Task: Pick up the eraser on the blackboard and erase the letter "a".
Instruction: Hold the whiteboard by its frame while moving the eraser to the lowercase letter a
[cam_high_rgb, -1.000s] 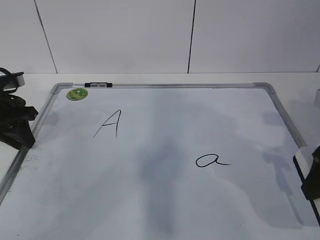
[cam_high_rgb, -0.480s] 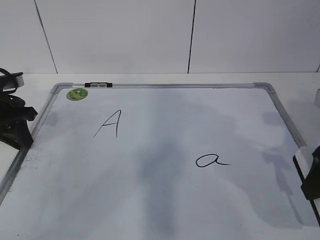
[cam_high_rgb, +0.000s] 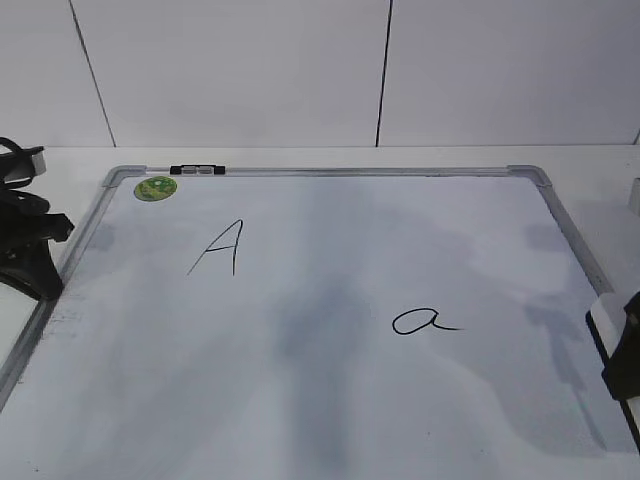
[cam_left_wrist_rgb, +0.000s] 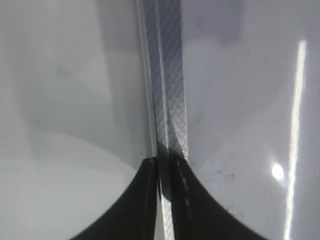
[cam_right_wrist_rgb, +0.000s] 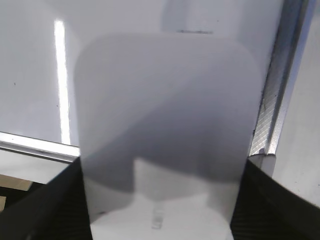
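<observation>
The blackboard (cam_high_rgb: 330, 400), a white board in a grey frame, lies flat. The letter "a" (cam_high_rgb: 425, 321) is drawn right of its middle. The eraser (cam_high_rgb: 603, 314) is at the board's right edge, between the fingers of my right gripper (cam_high_rgb: 625, 355). In the right wrist view the eraser (cam_right_wrist_rgb: 165, 100) fills the space between the right gripper's fingers (cam_right_wrist_rgb: 162, 167), by the board's frame (cam_right_wrist_rgb: 272, 100). My left gripper (cam_high_rgb: 40, 270) is shut and empty at the left edge, and its tips (cam_left_wrist_rgb: 164, 165) are over the frame strip (cam_left_wrist_rgb: 167, 75).
A capital "A" (cam_high_rgb: 220, 248) is drawn on the left half. A green round sticker (cam_high_rgb: 155, 187) sits in the far left corner, and a black clip (cam_high_rgb: 197, 170) is on the far frame. A white wall stands behind the table.
The left gripper has eased slightly left, away from the board's edge. The right gripper and eraser have barely shifted.
</observation>
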